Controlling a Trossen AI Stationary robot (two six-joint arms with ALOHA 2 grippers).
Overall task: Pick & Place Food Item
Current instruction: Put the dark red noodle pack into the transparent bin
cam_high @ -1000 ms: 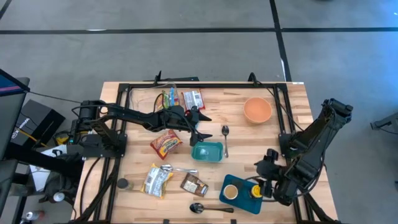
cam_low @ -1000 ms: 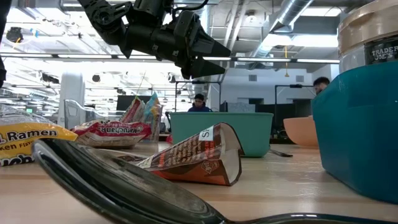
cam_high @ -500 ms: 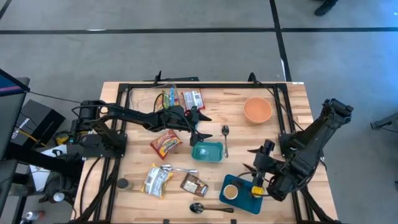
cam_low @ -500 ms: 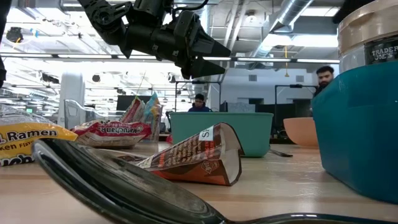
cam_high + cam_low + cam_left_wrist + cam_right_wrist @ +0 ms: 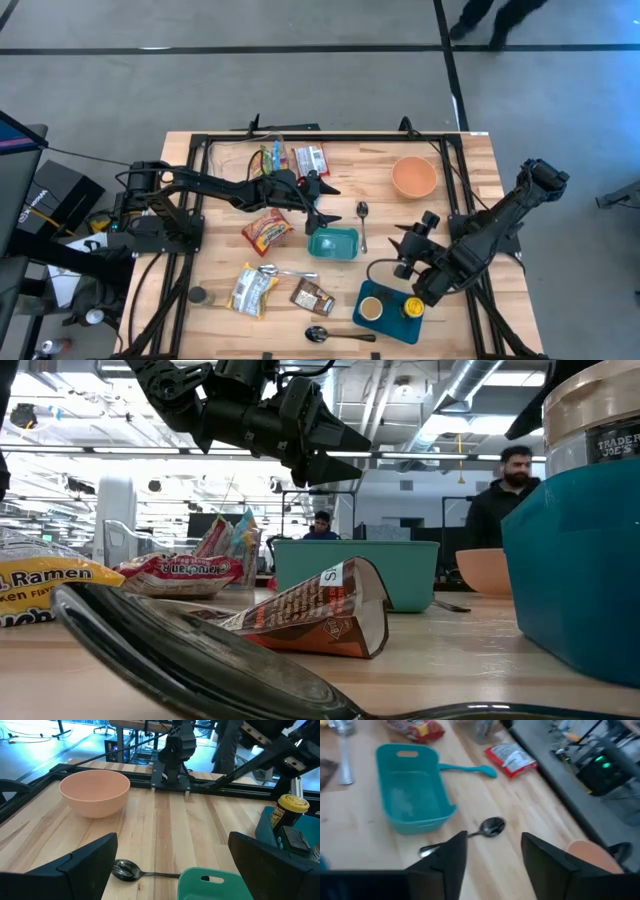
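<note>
Currently the right claw (image 5: 402,256) hovers near the teal container (image 5: 333,243).

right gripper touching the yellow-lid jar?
Apart. High view: right gripper hangs empty over bare table beside the blue tray, clear of the yellow-lid jar.

My worktop (image 5: 470,160) is pale planked wood with a smooth satin finish. The teal tub (image 5: 333,243) is matt plastic, the spoon (image 5: 362,212) polished metal, the snack packets (image 5: 266,231) glossy crinkled foil, the peach bowl (image 5: 414,177) smooth.
</note>
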